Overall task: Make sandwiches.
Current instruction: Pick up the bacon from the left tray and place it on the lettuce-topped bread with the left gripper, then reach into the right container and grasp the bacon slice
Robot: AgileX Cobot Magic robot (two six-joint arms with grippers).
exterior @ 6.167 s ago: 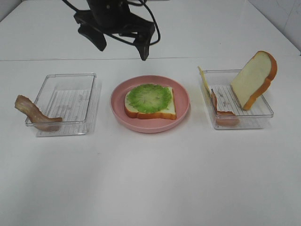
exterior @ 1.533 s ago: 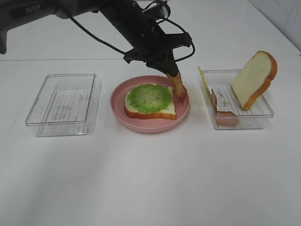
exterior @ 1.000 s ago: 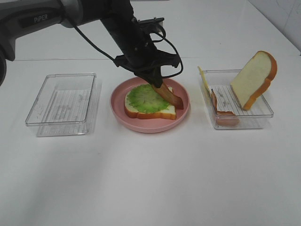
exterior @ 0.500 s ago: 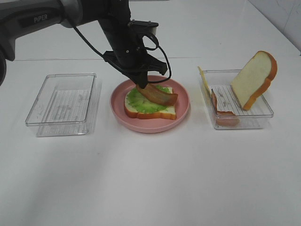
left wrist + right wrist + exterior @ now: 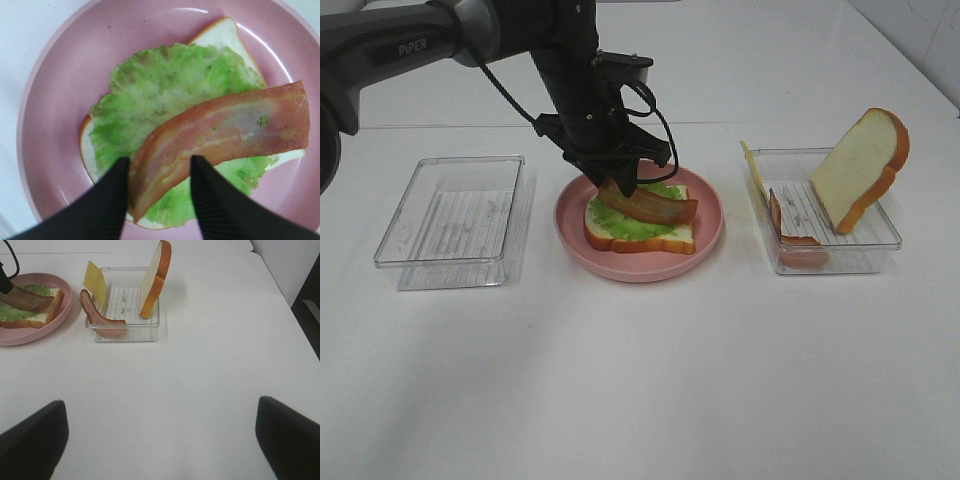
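- The left gripper (image 5: 159, 167), fingers (image 5: 112, 200) parted, has just laid a bacon strip (image 5: 655, 207) across the lettuce (image 5: 612, 222) on the plated bread slice (image 5: 672, 238).
- The right gripper (image 5: 160, 405) waits, spread wide and holding nothing (cheese (image 5: 750, 165) and top slice (image 5: 860, 165) await in their tray (image 5: 888, 242)).

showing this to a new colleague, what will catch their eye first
A bacon strip draped across the lettuce on the lower bread slice, on the pink plate at centre, the left arm's jaws parted around one end. On the right, a second bread slice leans on edge in a clear tray.
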